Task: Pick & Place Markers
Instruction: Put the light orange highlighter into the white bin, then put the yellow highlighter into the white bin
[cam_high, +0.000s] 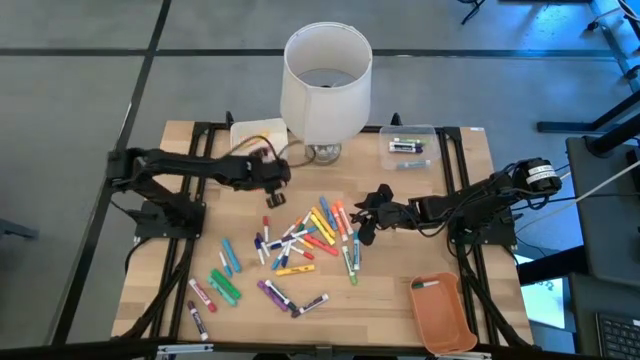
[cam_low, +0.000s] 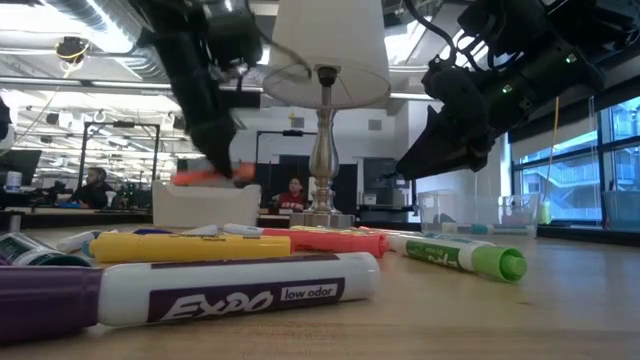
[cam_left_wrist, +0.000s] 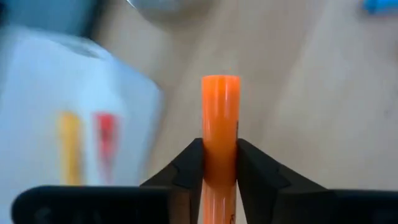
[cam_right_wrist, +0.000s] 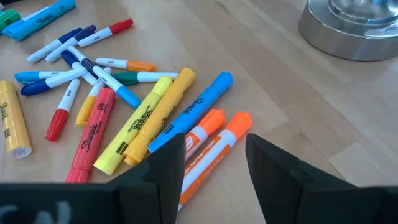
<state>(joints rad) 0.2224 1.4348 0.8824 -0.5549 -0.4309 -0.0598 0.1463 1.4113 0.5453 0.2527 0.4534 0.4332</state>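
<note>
Left gripper (cam_left_wrist: 219, 163) is lifted off the light wooden surface (cam_high: 450, 245), near the white shallow tray (cam_high: 258, 135) and the silver base of the white-shaded table lamp (cam_high: 325, 80). Its fingers (cam_left_wrist: 186, 171) are clenched on an orange cylindrical marker (cam_left_wrist: 220, 121): the marker sits squarely between the two black tips, touching both, its end sticking out past them. In the low view the same orange marker (cam_low: 205, 175) hangs in the air, roughly level, just above the tray's white wall (cam_low: 200, 205). Right gripper (cam_right_wrist: 214, 165) hovers over the right edge of the scattered pile of coloured markers (cam_high: 305, 240) at mid-surface; its fingers (cam_right_wrist: 165, 171) stand apart, holding nothing. Two orange-and-white markers (cam_right_wrist: 214, 140) lie on the wood in line with the gap between them, a blue marker (cam_right_wrist: 196, 109) and yellow highlighters (cam_right_wrist: 146, 121) just beside. More markers lie toward the front left of the surface. A clear plastic box (cam_high: 408, 147) with a few markers sits back right, an orange plastic bin (cam_high: 442, 312) front right.
</note>
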